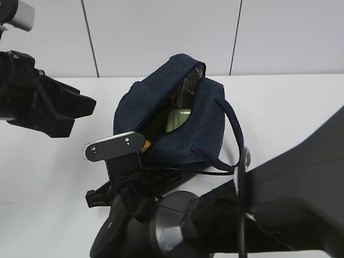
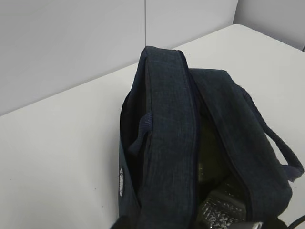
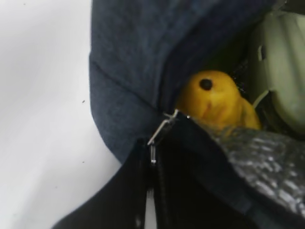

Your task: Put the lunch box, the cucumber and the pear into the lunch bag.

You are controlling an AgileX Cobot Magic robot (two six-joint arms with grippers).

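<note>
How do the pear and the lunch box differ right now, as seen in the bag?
Colour: the pear is yellow-orange with a dark spot at its end; the lunch box has a pale sage-green lid.
Shape: the pear is rounded and bulbous; the lunch box is flatter, with a moulded, ridged lid.
Position: the pear sits at the opening's near end by the zipper pull; the lunch box lies deeper.
Shared: both are inside the lunch bag.

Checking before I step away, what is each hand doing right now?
Left hand: open, holding nothing.
Right hand: cannot tell; by the pear at the lunch bag mouth.
</note>
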